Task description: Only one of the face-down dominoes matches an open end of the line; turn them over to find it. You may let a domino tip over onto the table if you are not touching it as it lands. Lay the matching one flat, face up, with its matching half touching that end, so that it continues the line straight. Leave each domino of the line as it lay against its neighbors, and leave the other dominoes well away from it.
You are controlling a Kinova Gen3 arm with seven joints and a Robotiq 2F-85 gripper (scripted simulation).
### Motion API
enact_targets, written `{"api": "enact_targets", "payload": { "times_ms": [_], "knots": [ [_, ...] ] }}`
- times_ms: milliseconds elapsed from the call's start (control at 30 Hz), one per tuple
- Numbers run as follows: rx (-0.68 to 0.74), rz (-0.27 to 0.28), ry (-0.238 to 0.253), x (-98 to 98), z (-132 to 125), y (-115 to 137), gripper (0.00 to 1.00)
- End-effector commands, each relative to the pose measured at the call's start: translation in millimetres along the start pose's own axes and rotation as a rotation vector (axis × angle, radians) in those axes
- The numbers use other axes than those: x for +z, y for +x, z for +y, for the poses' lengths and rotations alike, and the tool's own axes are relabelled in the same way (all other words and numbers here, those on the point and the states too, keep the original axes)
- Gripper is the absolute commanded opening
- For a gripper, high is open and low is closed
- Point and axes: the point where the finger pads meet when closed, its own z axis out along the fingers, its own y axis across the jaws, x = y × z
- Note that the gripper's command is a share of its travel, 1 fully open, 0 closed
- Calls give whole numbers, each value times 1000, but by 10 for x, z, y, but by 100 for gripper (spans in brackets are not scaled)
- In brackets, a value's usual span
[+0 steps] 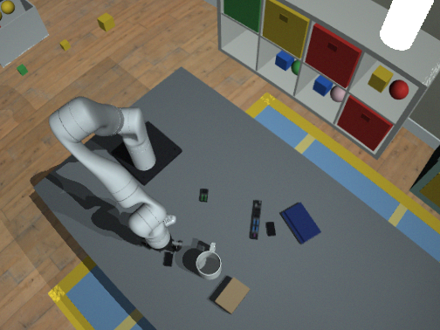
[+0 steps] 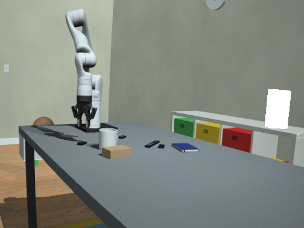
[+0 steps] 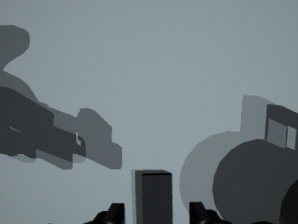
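Jaws part-open, nothing between them; gripper [image 1: 164, 249] [image 2: 83, 123] [image 3: 157, 213] is above the face-down domino [image 1: 168, 259] [image 2: 81, 143] [image 3: 157, 200], fingers pointing down. Wrist view has the domino's long sides running between the two fingertips, so the part-open spread looks chosen to straddle its width with a bit of slack. Likely next: descend, grip, lift, turn it to read the face.

Domino lies flat at the left of the work area, well apart from the line. Plain dark back, squared edges, number unknown.

Mug [image 1: 209, 264] [image 2: 108, 139] is just right of it: white, round, glossy-looking, handle toward the far side. Tight on that flank; I'd watch finger and wrist clearance, and where the domino tips.

Green-marked domino [image 1: 203, 195] [image 2: 122, 137] sits face up farther back, well off the line. Probably a non-match, fine left there.

Line of dominoes [image 1: 256, 218] [image 2: 152, 143] runs near to far, dark tiles end to end, blue marks mid-line, purplish at the near end. Can't read the counts. Second face-down domino [image 1: 271, 229] [image 2: 161, 146] is just right of it, too close if it proves a non-match.

Outer stuff: blue notebook [image 1: 301, 223] [image 2: 185, 147], flat, pale page edges, right of that domino; tan block [image 1: 232, 295] [image 2: 117, 151], matte, box-shaped, nearer than the mug.
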Motion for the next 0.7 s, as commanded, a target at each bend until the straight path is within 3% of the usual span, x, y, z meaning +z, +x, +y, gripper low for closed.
{"api": "enact_targets", "payload": {
  "times_ms": [0, 667],
  "knots": [
    [-2, -2, 0, 60, 9, -1, 47],
    [-1, -2, 1, 441, 5, -2, 47]
  ]
}}
